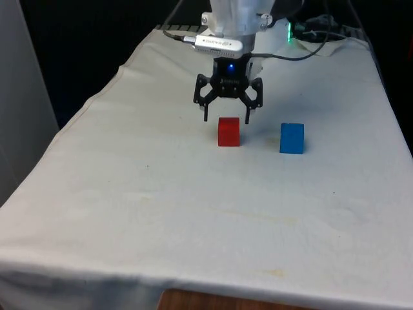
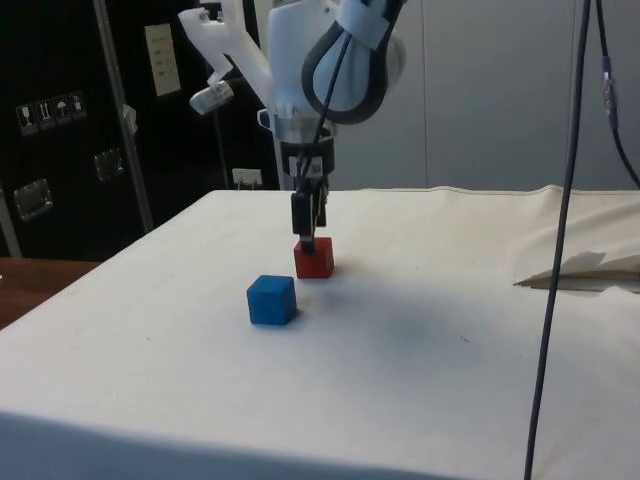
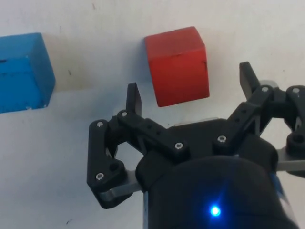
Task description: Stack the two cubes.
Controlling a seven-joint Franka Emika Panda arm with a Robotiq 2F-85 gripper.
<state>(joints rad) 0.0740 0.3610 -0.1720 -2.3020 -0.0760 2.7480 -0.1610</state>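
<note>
Two cubes rest on the white cloth [image 1: 161,213], well apart: we note the red cube [image 1: 228,132] toward the front view's left and the blue cube [image 1: 292,138] toward its right. We find the claw [image 1: 227,117] spread open, empty, hanging just above and behind the red cube.

You had two cubes on the white cloth [image 1: 161,213]. One was a red cube [image 1: 228,132], and one was a blue cube [image 1: 292,138]. The blue cube sat near the red cube, on its side toward the front view's right, and the two did not touch. You had one gripper [image 1: 226,118], and it had two black fingers [image 3: 135,99]. It hung just above the red cube and a little behind it, fingers spread apart.
</note>
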